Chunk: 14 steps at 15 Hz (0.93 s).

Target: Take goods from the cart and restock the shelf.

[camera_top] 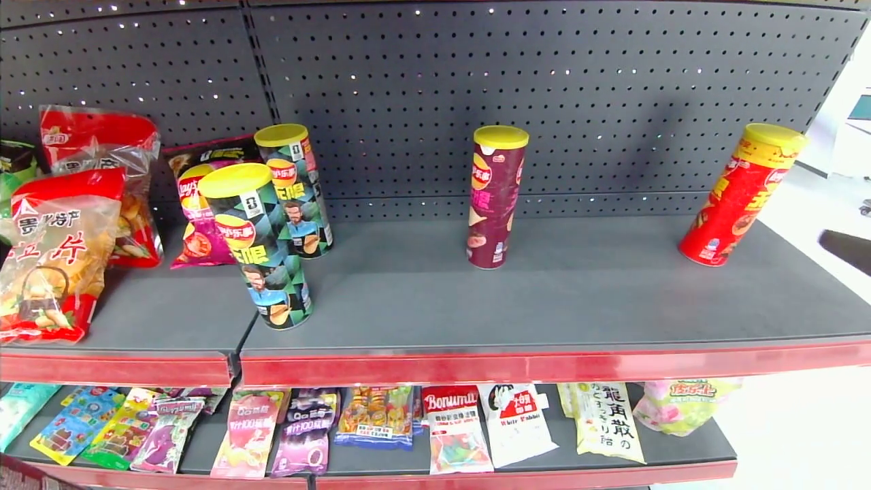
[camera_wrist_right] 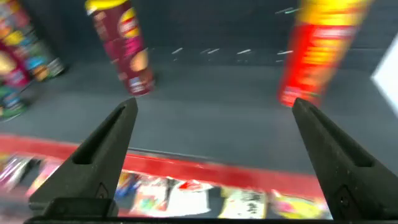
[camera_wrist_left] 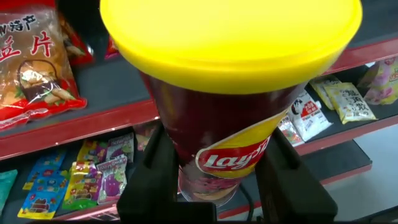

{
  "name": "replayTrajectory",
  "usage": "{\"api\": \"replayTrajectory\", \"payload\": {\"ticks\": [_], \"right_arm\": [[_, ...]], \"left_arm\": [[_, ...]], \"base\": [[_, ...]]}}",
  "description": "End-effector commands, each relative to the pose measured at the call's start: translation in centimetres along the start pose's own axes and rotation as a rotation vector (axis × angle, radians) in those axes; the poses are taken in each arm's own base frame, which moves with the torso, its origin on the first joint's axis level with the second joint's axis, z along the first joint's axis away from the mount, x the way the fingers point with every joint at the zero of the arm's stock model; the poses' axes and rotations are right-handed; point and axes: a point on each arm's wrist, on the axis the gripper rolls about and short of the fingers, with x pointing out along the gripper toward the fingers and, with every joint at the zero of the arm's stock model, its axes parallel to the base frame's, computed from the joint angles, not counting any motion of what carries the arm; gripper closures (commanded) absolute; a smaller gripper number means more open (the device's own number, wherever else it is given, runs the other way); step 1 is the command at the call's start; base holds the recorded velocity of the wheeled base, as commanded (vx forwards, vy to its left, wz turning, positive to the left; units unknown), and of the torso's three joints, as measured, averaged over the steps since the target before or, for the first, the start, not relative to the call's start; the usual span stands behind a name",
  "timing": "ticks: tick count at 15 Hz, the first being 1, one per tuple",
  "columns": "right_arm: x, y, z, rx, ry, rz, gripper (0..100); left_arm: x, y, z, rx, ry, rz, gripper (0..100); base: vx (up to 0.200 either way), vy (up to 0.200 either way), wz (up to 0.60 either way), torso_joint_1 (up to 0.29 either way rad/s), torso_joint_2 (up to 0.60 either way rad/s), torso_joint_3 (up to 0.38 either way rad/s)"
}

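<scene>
Left gripper (camera_wrist_left: 214,186): black fingers (camera_wrist_left: 152,168) clamped on either side of the held can (camera_wrist_left: 224,130), which has a maroon body and a yellow lid (camera_wrist_left: 230,37) nearest the camera; the can is carried in front of the shelving, clear of the boards

Right gripper (camera_wrist_right: 214,106): fingers spread wide, nothing between them; placed before the red front lip of the upper shelf (camera_top: 544,292), facing the bare stretch between two standing cans

Upper shelf, grey board with pegboard back:
- maroon can (camera_top: 495,197), upright, near the middle, towards the back
- red can (camera_top: 742,194), upright, at the right end, well apart from the maroon can
- front patterned can (camera_top: 262,248) and rear patterned can (camera_top: 296,190), both dark with yellow lids, one just behind the other, left of middle
- purple crisp bag (camera_top: 201,218), leaning behind the patterned cans
- red snack bags (camera_top: 54,258), standing at the far left

Lower shelf (camera_top: 680,449): sweet packets (camera_top: 456,429) lying flat in a row along the front
</scene>
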Motion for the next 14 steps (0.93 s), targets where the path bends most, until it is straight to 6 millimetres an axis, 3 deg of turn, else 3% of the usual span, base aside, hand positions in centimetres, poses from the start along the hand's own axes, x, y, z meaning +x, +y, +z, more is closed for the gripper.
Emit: {"api": "replayTrajectory", "payload": {"ticks": [1,2,3,5,14], "right_arm": [[11.8,3.8,-0.2,-0.032,0.181,0.226,0],[13.2,4.4,-0.4,-0.036,0.164,0.244,0],[15.9,5.1,-0.9,-0.045,0.114,0.256,0],[18.4,6.1,-1.8,-0.082,0.081,0.280,0],[23.2,8.4,-2.6,-0.130,0.086,0.306,0]], "left_arm": [[0.8,0.0,0.4,0.002,0.036,-0.003,100],[0.8,0.0,0.4,0.002,0.038,-0.003,100],[1.2,0.0,0.6,0.003,0.048,-0.005,100],[1.4,0.0,0.9,0.001,0.033,-0.001,100],[1.4,0.0,1.1,0.003,0.024,0.003,100]], "base": [[0.000,0.000,0.00,0.000,0.00,0.000],[0.000,0.000,0.00,0.000,0.00,0.000],[0.000,0.000,0.00,0.000,0.00,0.000],[0.000,0.000,0.00,0.000,0.00,0.000],[0.000,0.000,0.00,0.000,0.00,0.000]]}}
